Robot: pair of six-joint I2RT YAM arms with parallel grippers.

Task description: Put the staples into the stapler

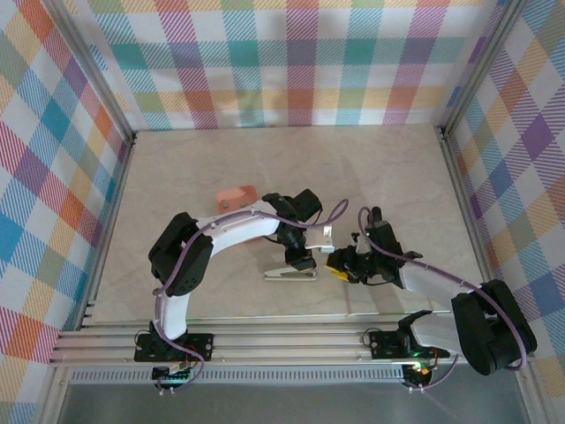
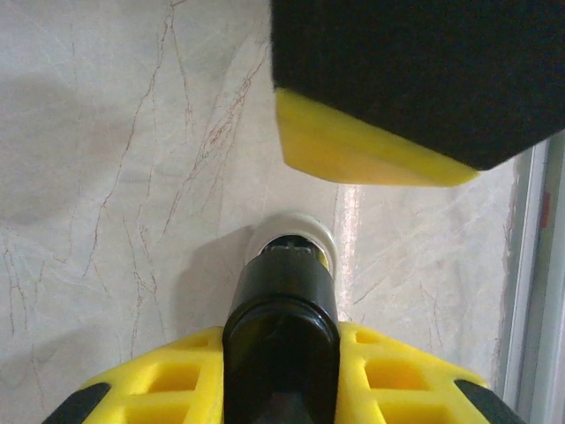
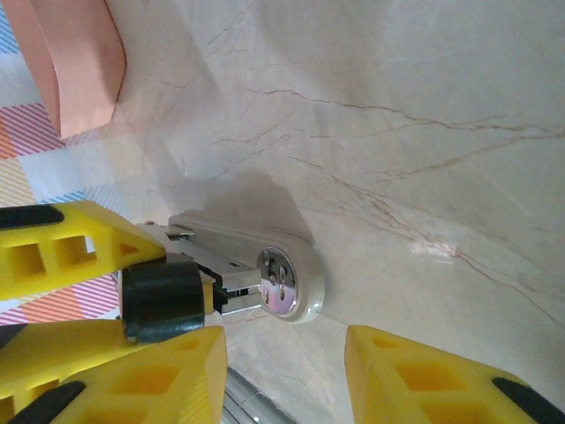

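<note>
Currently your left pincer (image 2: 281, 344) is clamping the stapler (image 3: 281, 283), hiding most of its top; your right pincer (image 3: 284, 371) is gaping empty.

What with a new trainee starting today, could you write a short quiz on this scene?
1. True or false: the pink tray sits to the right of the right gripper.
2. The left gripper is shut on: A) the tray, B) the stapler, C) nothing.
3. In the right wrist view, are the right gripper's fingers together or apart?
Key: 1 false, the tray lies left of both grippers. 2 B. 3 apart.
</note>
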